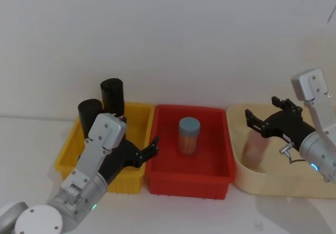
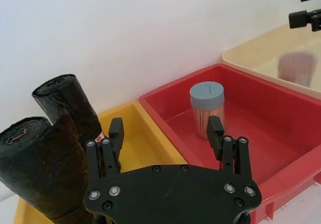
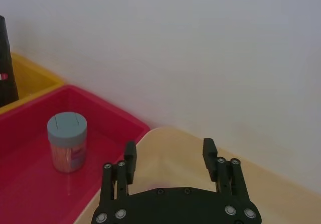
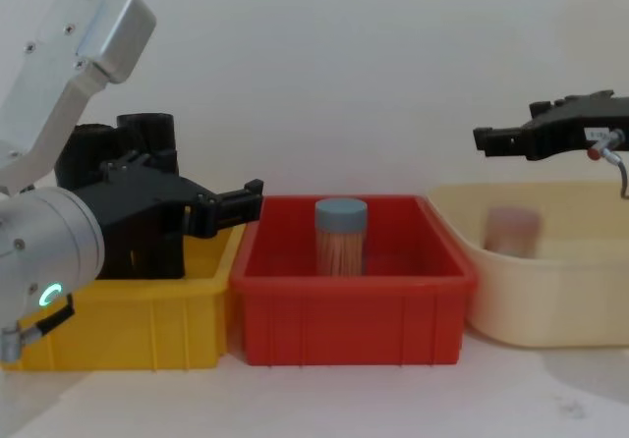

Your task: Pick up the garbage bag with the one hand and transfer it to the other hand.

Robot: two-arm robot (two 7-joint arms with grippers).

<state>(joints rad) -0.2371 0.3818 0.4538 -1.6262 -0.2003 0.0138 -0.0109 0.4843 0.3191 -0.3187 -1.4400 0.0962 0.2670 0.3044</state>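
Two black rolls stand upright in the yellow bin (image 1: 67, 158). The garbage bag (image 1: 88, 110) (image 2: 42, 171) (image 4: 85, 153) is the shorter, nearer roll with no sticker. Behind it, the taller roll (image 1: 112, 94) (image 2: 67, 103) carries a small red-and-white sticker low on its side. My left gripper (image 1: 145, 152) (image 2: 165, 126) (image 4: 238, 202), on the arm with the green light, hangs open and empty just right of the rolls, over the seam between the yellow and red bins. My right gripper (image 1: 262, 112) (image 3: 169, 148) (image 4: 486, 138) is open and empty above the cream bin.
The red bin (image 1: 220, 173) in the middle holds a clear jar (image 1: 189, 135) with a grey-blue lid. The cream bin (image 1: 239, 166) on the right holds a pinkish object (image 1: 255, 147). A white wall stands close behind all three bins.
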